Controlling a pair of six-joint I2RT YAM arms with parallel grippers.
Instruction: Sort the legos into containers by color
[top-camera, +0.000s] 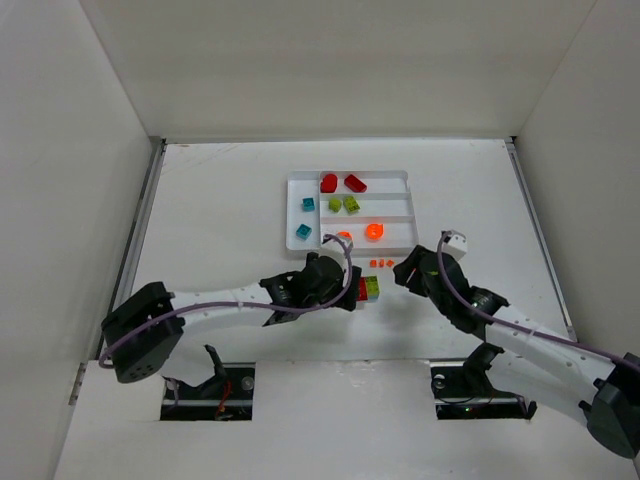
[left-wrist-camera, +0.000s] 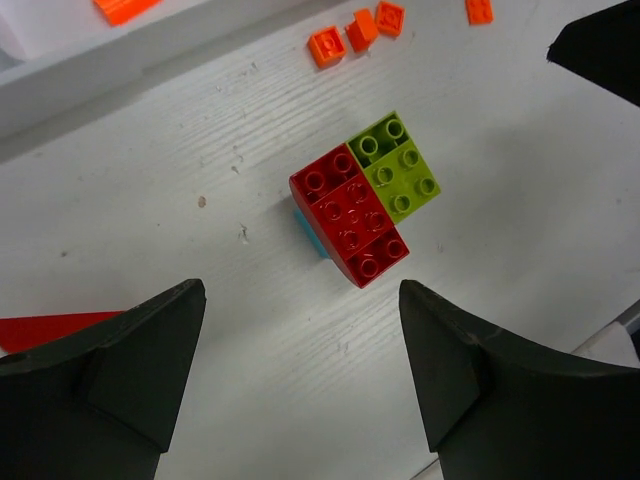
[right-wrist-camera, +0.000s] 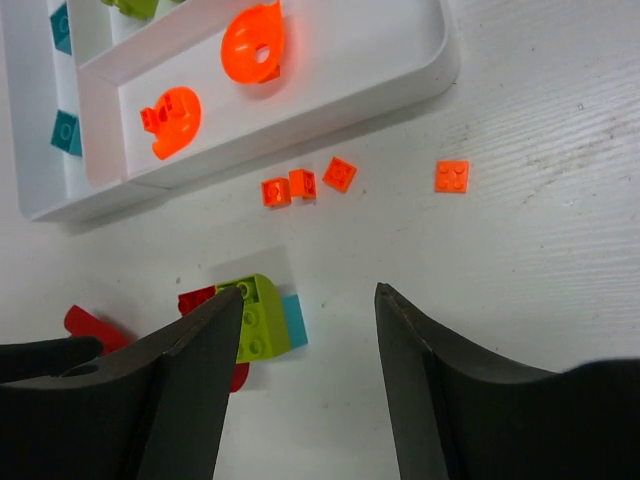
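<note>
My left gripper (left-wrist-camera: 300, 340) hangs spread and empty over a red brick (left-wrist-camera: 350, 222), studs up, lying diagonally, a lime brick (left-wrist-camera: 397, 165) against its side (teal brick (left-wrist-camera: 306, 228) beneath), on the table (left-wrist-camera: 150, 200) near the tray (top-camera: 304, 218). My right gripper (right-wrist-camera: 312, 300) is spread too.

The left arm stretches low from the near-left corner toward the middle, the left gripper (left-wrist-camera: 300, 290) aimed down, jaws wide apart and empty; the right arm bends in from the near right, the right gripper (right-wrist-camera: 309, 292) parted too, gripping nothing.
</note>
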